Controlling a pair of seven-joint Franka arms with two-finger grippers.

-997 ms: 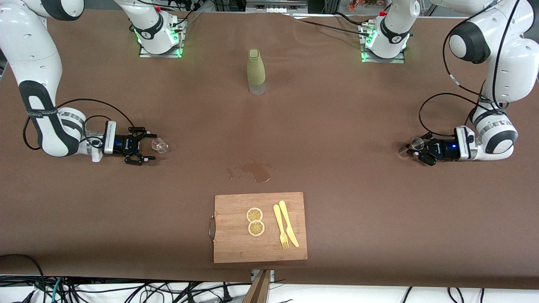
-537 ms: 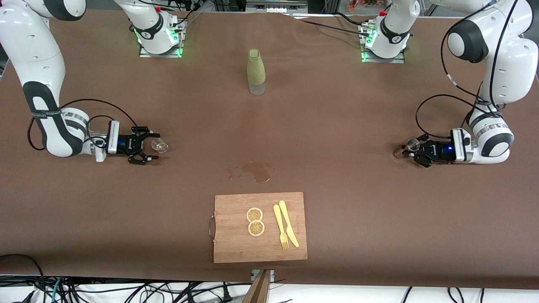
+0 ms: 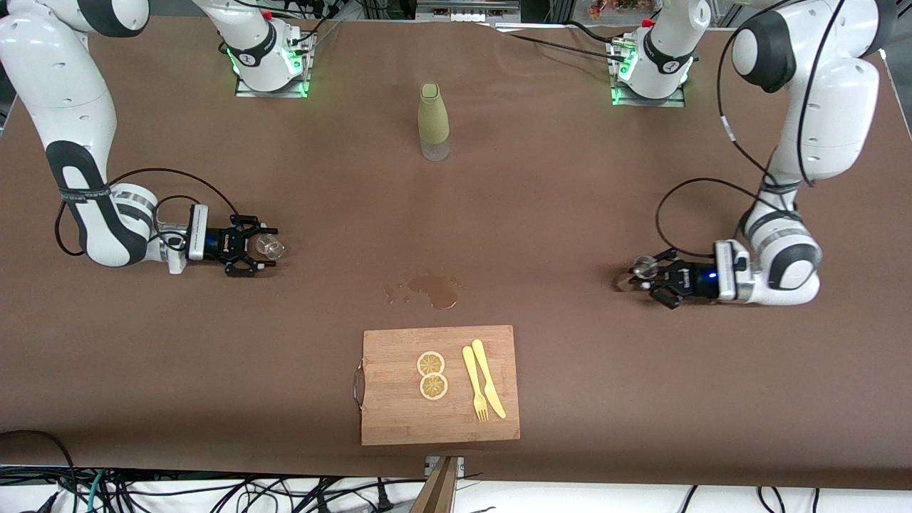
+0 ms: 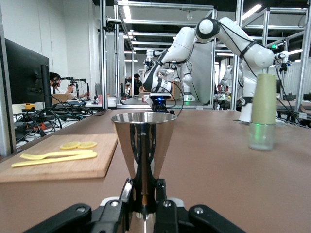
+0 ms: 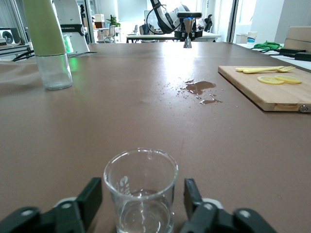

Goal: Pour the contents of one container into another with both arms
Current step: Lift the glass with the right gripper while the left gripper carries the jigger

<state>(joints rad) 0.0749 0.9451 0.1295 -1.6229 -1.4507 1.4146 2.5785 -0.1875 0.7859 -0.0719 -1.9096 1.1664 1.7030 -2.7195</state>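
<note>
Fingers of our left gripper (image 3: 645, 276) pinch a metal jigger (image 4: 144, 145) by its waist, toward the left arm's end of the table from the spill (image 3: 432, 291). Our right gripper (image 3: 265, 246) stands parted around a small glass (image 5: 141, 191), not yet touching, toward the right arm's end from that spill.

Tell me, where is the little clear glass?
The small clear glass cup stands on the brown table toward the right arm's end, between the right gripper's open fingers, not yet clamped.
</note>
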